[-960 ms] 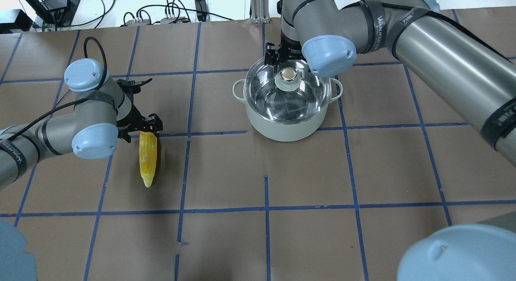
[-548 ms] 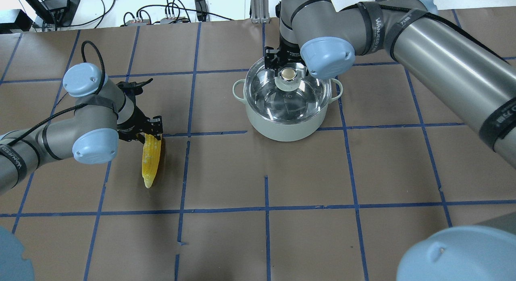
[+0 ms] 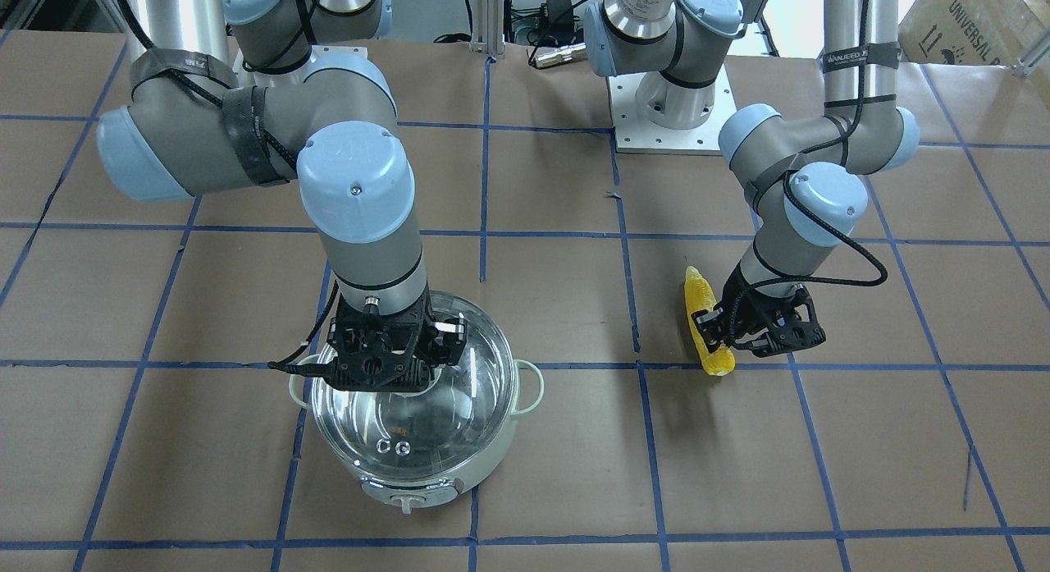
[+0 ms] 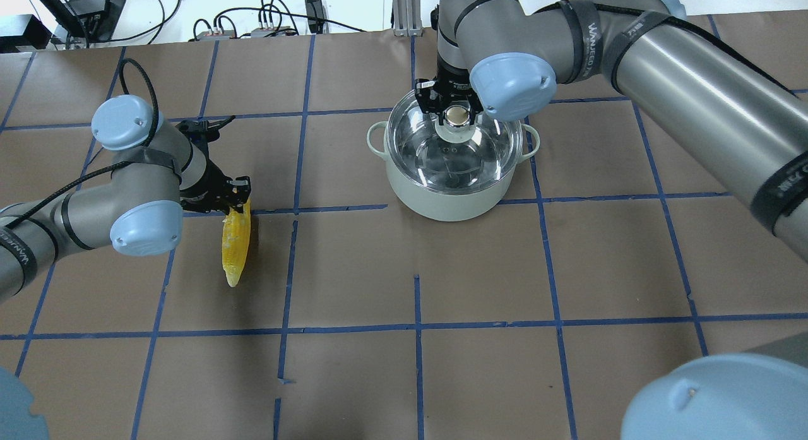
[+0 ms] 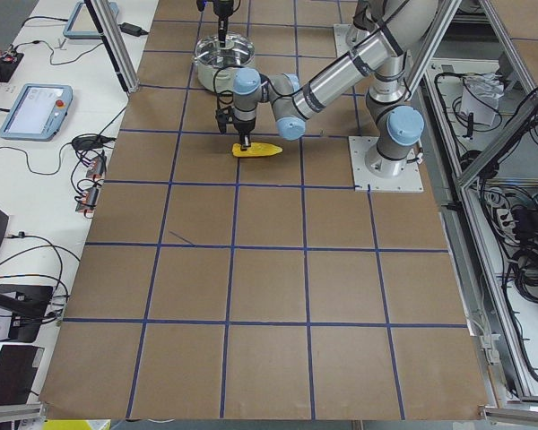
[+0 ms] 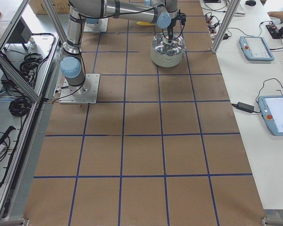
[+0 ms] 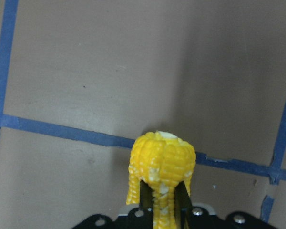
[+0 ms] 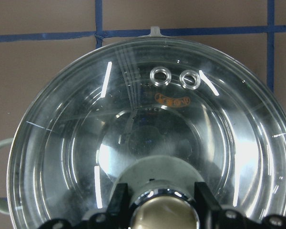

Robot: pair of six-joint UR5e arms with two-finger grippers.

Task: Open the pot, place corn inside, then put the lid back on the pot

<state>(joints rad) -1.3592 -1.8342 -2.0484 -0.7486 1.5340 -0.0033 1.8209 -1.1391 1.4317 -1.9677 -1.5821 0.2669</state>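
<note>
Quick status from my end of the link. We're on step one, getting the pot (image 4: 442,200) open. The lid (image 4: 486,151) is sitting on the rim and the right jaws are down on either side of its knob (image 4: 457,116). In the right wrist view the fingers (image 8: 120,194) look pressed against the chrome, so I'm calling that clamped on the knob.

Over on the other side, the left jaws are pinched on the fat end of the corn (image 4: 235,244), well away from the pot. Its pointed end aims back toward the robot. I honestly can't tell whether the tip is resting on the surface (image 4: 379,269) or just clear of it.

Next move as I see it is a straight lift on the lid, then carrying it off to one side so the left arm has a clear path in. My worry is that the knob is slick, so the lid might tilt or slip in that pinch. The corn is about as long as the pot is wide, so it'll want to go in angled or flat.
</note>
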